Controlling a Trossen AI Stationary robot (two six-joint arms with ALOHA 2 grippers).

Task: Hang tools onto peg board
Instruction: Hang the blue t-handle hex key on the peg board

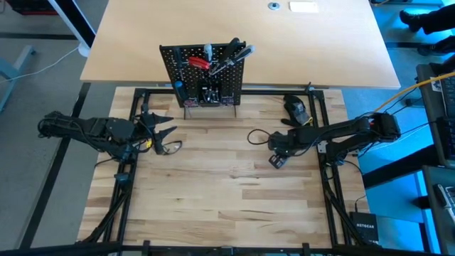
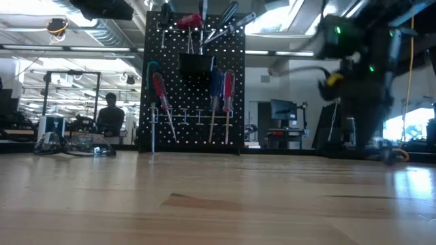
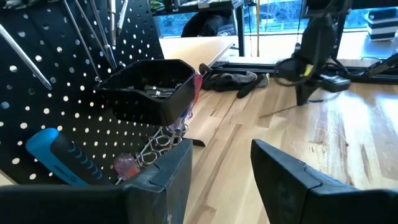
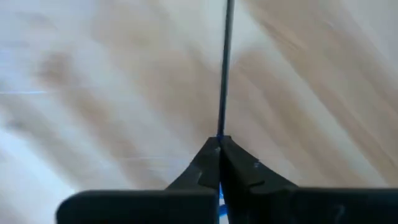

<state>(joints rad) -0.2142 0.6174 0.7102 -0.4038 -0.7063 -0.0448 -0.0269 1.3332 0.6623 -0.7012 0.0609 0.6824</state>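
The left end effector (image 1: 165,132) is hovering high over the bench (image 1: 234,192), just in front of the peg board's left foot, with its jaws standing apart and nothing between them. In the left wrist view its two dark fingers (image 3: 165,171) are framing a gap, and past them the peg board (image 3: 81,93) is showing a blue-handled screwdriver (image 3: 59,155) and a small black bin (image 3: 149,87) already hooked on.

The peg board (image 1: 205,71) is standing upright at the far edge of the bench, roughly midway between the two arms, carrying most of the tools (image 1: 210,62): red and blue handles and silver shafts are hanging across its face, as the low view confirms (image 2: 194,82).

The right end effector (image 1: 276,151) is sitting near the middle of the bench, to the right of the board and nearer the camera side. Its jaws are pinched fully together, and the right wrist view shows a thin shaft (image 4: 225,68) running straight out from between the fingertips, with a sliver of blue at the pinch; it is probably a slim blue-handled tool, though the blur leaves that uncertain.

The coming move is turning on this: the board is lying away and to the left of the right end effector, the held shaft's long axis is pointing straight ahead of the fingers, and the right arm is the one carrying.
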